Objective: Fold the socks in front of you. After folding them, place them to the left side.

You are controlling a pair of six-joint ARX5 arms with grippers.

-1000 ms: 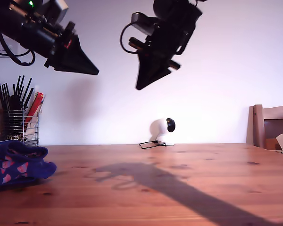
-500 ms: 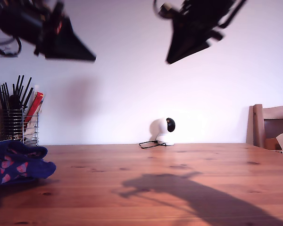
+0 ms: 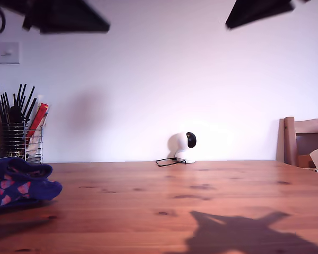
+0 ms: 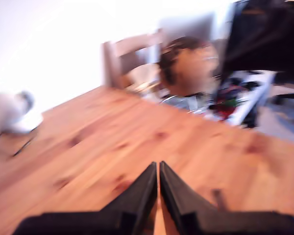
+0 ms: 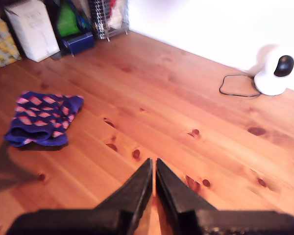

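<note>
**A:** Where were the socks point(image 5: 43, 119) at that moment?

**B:** On the wooden table point(image 3: 201, 206), bundled at the exterior view's left edge, just in front of a wire utensil holder point(image 3: 18, 138). Nothing touched them. Both arms sat high above the table, well apart from the bundle.

**A:** Fingers?

**B:** My first gripper point(image 4: 158, 169) had its two dark wedge fingers pressed together, only a hairline seam between them, nothing pinched. My second gripper point(image 5: 153, 165) was the same: tips together, empty.

**A:** Why parked like that?

**B:** My read: the fold looked done and the bundle was already at the side, so closed and raised reads as a clear-out pose. That's a judgement, not something seen.

**A:** Fold quality?

**B:** Compact, roughly square stack in the second wrist view, with rounded, puffy edges. Soft knit, navy-purple with pink-red diamonds. It slumped a bit, as limp fabric does. I couldn't tell how many layers it had.

**A:** Surface?

**B:** Pine-type planks, knotty, smooth with a slight sheen. Low grip, I'd guess, so the fabric could slide if nudged.

**A:** Anything else around?

**B:** A small white round camera point(image 3: 184, 146) with a thin black cable at the far edge by the wall, and a wooden chair point(image 3: 303, 142) at the exterior view's right. The first wrist view was motion-blurred, so detail there was poor.
</note>
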